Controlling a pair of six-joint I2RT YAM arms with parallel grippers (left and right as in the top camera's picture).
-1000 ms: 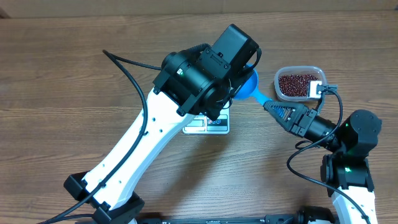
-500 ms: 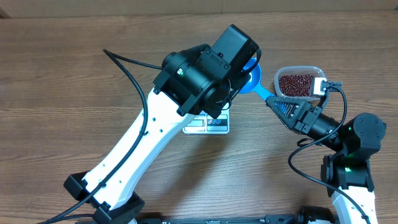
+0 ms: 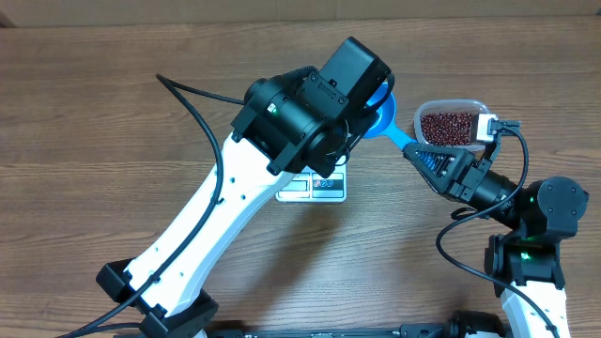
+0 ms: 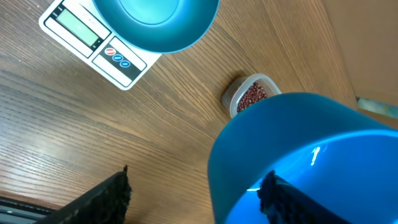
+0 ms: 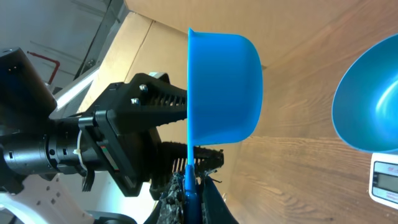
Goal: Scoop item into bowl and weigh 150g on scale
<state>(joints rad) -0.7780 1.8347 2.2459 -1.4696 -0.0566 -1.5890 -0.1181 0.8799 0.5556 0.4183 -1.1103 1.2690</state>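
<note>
the blue scoop (image 5: 224, 87) was clenched by its handle in the right claw (image 5: 186, 198), its cup held in the air between the clear tub (image 3: 453, 102) and the bowl (image 4: 186, 37), which was set on the scale (image 4: 74, 28). the left claw (image 4: 196, 196) was seen released, fingers spread wide, with a gap showing between one finger and the scoop's cup; nothing was grasped by it.

the step in hand was judged to be the passing of the scoop from the right claw to the left, since the cup's rim was seen between the left claw's open fingers. for that to be done well, the left claw would need to be closed firmly on the scoop's cup before the right claw let go, so that the scoop was not dropped on the table (image 3: 94, 94). the left arm (image 3: 216, 207), hung high over the bowl, would best be kept still until the scoop was held fast.

the beans were seen as a loose heap of small, dark red-brown grains filling the tub, which stood at the right of the table, near the scale but apart from it. whether any lay in the scoop could not be told.
</note>
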